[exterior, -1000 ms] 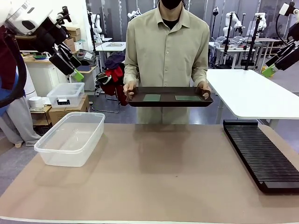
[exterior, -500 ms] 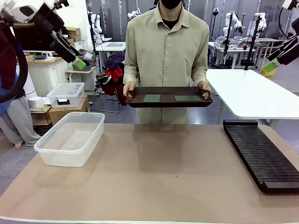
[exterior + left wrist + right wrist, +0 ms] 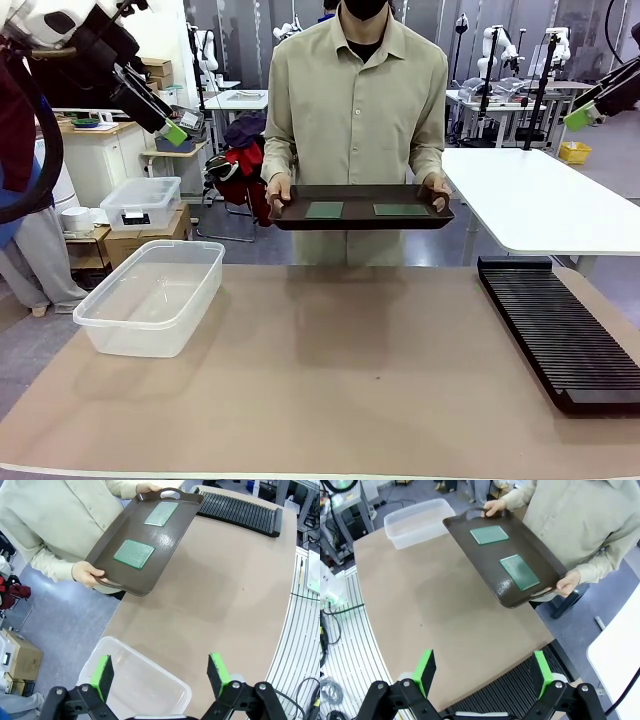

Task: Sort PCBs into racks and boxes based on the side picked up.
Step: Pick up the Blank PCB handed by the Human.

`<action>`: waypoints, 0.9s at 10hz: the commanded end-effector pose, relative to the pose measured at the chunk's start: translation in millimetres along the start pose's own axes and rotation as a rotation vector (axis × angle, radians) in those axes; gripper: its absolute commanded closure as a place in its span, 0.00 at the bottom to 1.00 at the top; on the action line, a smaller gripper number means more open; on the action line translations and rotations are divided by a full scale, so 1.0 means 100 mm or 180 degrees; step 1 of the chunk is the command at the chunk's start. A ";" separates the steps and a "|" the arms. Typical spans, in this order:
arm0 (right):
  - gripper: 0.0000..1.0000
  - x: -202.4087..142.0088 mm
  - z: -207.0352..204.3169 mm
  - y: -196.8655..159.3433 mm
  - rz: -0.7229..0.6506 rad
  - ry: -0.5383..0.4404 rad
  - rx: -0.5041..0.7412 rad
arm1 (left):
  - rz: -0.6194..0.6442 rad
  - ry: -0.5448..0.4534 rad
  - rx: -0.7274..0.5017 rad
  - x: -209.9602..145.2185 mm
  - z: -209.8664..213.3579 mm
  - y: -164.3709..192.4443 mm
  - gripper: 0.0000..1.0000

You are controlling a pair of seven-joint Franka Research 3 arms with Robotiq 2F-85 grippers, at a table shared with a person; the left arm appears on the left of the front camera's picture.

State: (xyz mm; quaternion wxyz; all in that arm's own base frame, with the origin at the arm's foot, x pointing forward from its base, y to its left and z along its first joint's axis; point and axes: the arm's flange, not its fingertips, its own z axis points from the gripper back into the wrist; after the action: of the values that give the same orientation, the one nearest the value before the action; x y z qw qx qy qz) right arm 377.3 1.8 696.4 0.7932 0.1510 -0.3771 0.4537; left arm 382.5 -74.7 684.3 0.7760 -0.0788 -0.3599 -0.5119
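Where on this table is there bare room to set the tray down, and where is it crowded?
The widest bare patch is the middle of the table, bordered by the clear tub on the left and the black rack on the right, open to the near edge. Those two crowd the left and right ends.

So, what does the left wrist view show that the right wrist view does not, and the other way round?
Left wrist view: the open left gripper and a brown cardboard box on the floor. Right wrist view: the open right gripper and a white table top. Shared: the person holding the dark brown handled tray with two thin green rectangular PCBs on it, the large clear plastic tub, the long black slotted rack.
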 end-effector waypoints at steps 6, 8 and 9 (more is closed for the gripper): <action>0.00 -0.01 0.00 -0.03 -0.0027 -0.0038 -0.0027 | 0.0041 -0.0030 -0.0053 -0.02 -0.04 -0.01 0.00; 0.00 -0.01 0.00 -0.03 -0.0027 -0.0038 -0.0027 | 0.0041 -0.0030 -0.0053 -0.02 -0.04 -0.01 0.00; 0.00 -0.01 0.00 -0.03 -0.0027 -0.0038 -0.0027 | 0.0041 -0.0030 -0.0053 -0.02 -0.04 -0.01 0.00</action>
State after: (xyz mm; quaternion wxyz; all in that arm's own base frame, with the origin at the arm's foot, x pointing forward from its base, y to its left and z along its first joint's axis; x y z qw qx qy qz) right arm 381.3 -0.7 695.7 0.7928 0.1523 -0.3864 0.4460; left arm 382.7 -75.9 680.4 0.7749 -0.0942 -0.3609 -0.5102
